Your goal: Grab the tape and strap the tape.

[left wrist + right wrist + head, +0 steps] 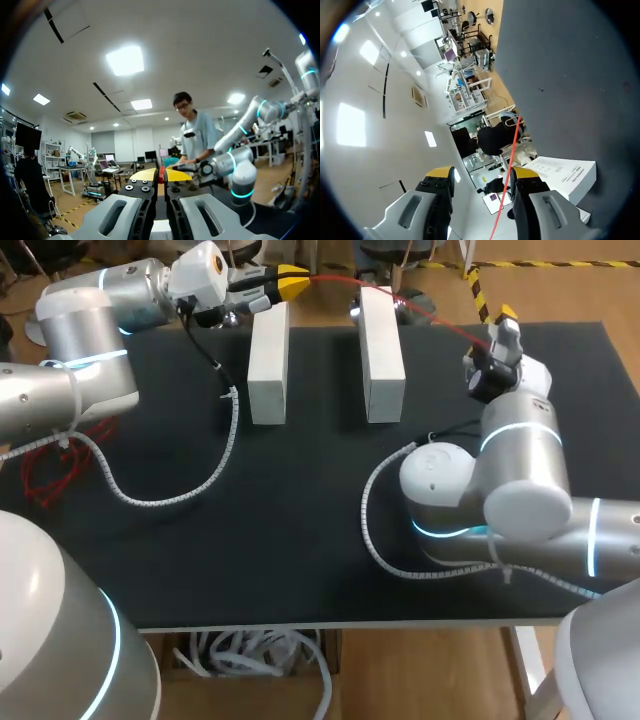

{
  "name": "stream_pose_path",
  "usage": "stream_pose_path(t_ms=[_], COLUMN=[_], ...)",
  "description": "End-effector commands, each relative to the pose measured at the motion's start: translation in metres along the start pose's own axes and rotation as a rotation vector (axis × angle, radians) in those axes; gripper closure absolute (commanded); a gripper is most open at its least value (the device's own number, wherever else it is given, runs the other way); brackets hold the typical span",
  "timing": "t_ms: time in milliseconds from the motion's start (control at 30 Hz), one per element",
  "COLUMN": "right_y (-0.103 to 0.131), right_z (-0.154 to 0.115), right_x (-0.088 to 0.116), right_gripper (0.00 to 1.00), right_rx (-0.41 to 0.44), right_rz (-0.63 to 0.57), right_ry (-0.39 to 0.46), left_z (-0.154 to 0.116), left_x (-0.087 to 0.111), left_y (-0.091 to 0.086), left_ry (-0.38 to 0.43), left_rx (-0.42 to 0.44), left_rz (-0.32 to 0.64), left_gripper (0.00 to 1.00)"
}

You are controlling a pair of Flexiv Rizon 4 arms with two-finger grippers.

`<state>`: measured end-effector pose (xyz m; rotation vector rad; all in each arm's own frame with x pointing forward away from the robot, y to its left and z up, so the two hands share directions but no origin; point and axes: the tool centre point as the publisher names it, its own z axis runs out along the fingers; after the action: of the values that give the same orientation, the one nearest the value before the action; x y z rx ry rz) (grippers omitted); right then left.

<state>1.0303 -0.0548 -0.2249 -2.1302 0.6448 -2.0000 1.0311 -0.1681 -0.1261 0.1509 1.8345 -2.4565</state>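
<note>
A red tape (440, 320) spans the head view's top between both arms; the wrist views reveal the left gripper (161, 175) clamped on it and the right gripper (482, 172) spread apart.

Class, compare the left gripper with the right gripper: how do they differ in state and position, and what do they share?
The left gripper is shut on the red tape; the right gripper is open, the tape running between its spread fingers. The left gripper sits at the left white block's far end; the right gripper stands off to the right of the right white block. Both have yellow tips.
</note>
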Motion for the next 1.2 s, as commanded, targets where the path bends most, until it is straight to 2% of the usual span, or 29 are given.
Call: stream_pose_path(t_ms=[33,367,433,567,633,700,733,767,867,967,1100,1200], right_y=[0.0005,-0.0018,-0.0027,-0.0034,-0.0035,-0.0032,-0.0031,-0.003,-0.0032,-0.0049,-0.0051,-0.006], right_z=[-0.0023,-0.0049,-0.0045,-0.0049,-0.0053,-0.0056,-0.0057,-0.0057,-0.0051,-0.0044,-0.0064,-0.0092], right_x=[0.0029,0.0021,0.0019,0.0019,0.0016,0.0008,0.0006,0.0003,-0.0004,-0.0015,-0.0026,0.0005], right_gripper=[0.55,0.58,0.64,0.67,0.71,0.8,0.92,1.0,1.0,1.0,1.0,1.0], right_rx=[0.002,0.006,0.006,0.007,0.007,0.008,0.007,0.006,-0.004,0.004,0.024,-0.019], right_rz=[-0.001,0.001,0.002,0.002,0.0,-0.005,-0.009,-0.013,-0.042,-0.1,-0.29,-0.365], right_ry=[-0.009,-0.012,-0.012,-0.012,-0.013,-0.014,-0.016,-0.017,-0.02,-0.014,-0.004,-0.058], left_z=[0.0,0.0,0.0,0.0,0.0,0.0,0.0,0.0,0.0,0.0,0.0,0.0], left_x=[-0.0009,-0.0009,-0.0009,-0.0009,-0.0009,-0.0009,-0.0009,-0.0009,-0.0009,-0.0009,-0.0009,-0.0009], left_y=[0.0007,0.0007,0.0007,0.0007,0.0007,0.0007,0.0007,0.0007,0.0007,0.0007,0.0007,0.0007], left_ry=[0.002,0.002,0.002,0.002,0.002,0.002,0.002,0.002,0.002,0.002,0.002,0.002], left_rx=[0.001,0.001,0.001,0.001,0.001,0.001,0.001,0.001,0.001,0.001,0.001,0.001], left_rz=[-0.001,-0.001,-0.001,-0.001,-0.001,-0.001,-0.001,-0.001,-0.001,-0.001,-0.001,-0.001], left_gripper=[1.0,1.0,1.0,1.0,1.0,1.0,1.0,1.0,1.0,1.0,1.0,1.0])
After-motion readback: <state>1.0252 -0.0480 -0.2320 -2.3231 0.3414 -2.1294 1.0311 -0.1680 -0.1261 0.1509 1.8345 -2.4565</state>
